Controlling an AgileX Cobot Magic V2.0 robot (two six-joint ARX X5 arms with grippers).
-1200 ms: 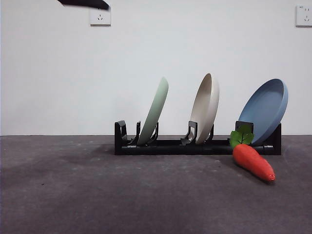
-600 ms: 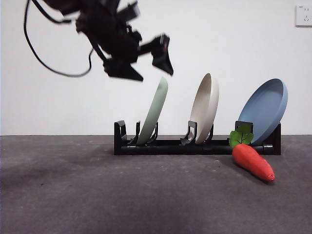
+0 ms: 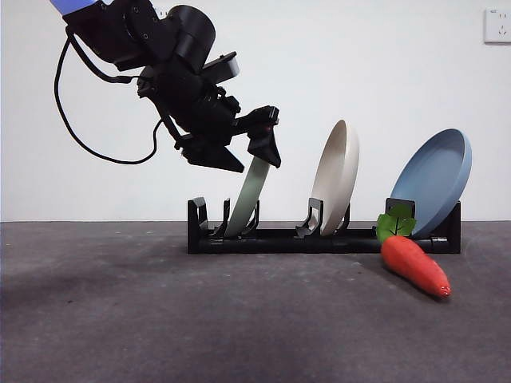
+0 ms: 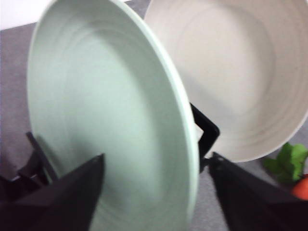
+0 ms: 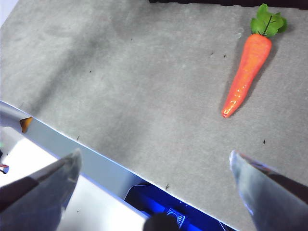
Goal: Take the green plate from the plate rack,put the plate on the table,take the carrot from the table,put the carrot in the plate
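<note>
Moved: left claw (image 3: 249,152) has dropped onto the green plate (image 3: 249,195).
Claw: wide open, straddling the rim, gripping nothing.
Technique: close squarely, then lift clear of the rack (image 3: 319,239).

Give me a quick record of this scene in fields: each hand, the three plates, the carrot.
left hand: open, its two black parts on either side of the green plate's upper rim
right hand: open, above bare table, holding nothing
green plate: leaning in the plate rack
beige plate: middle slot
blue plate: end slot by the carrot
carrot: on the table, in front of the rack
</note>
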